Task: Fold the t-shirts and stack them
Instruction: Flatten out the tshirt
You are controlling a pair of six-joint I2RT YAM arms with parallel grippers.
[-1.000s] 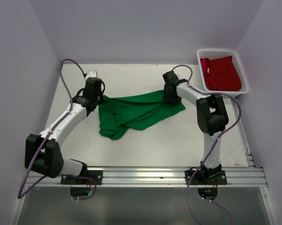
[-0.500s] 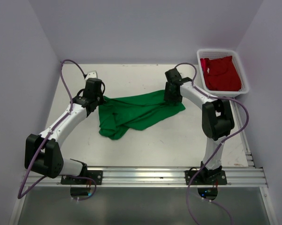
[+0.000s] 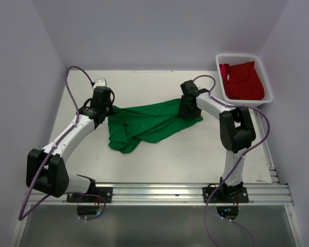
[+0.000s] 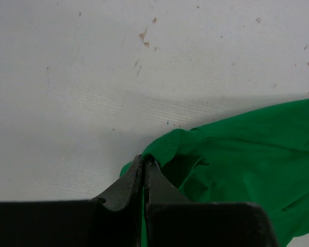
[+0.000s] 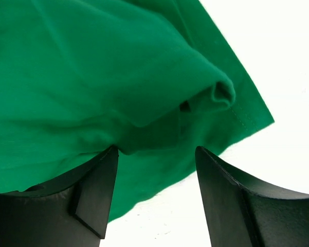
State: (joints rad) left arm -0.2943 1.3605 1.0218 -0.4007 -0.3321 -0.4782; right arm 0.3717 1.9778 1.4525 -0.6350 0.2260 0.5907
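The bright green t-shirt lies crumpled on the white table, stretched between both arms. My left gripper is shut on its left edge; the wrist view shows the fingertips pinching a fold of the green shirt. My right gripper is open and hovers over the shirt's right corner; in its wrist view the green shirt lies under and between the spread fingers, with a rolled hem near the corner. The red t-shirt lies bunched in the white mesh basket.
The basket stands at the table's far right corner, against the right wall. Purple-grey walls close in the table on the left, back and right. A metal rail with the arm bases runs along the near edge.
The right gripper has shifted a little toward the near side over the shirt's right corner. The left arm and the shirt have hardly moved.
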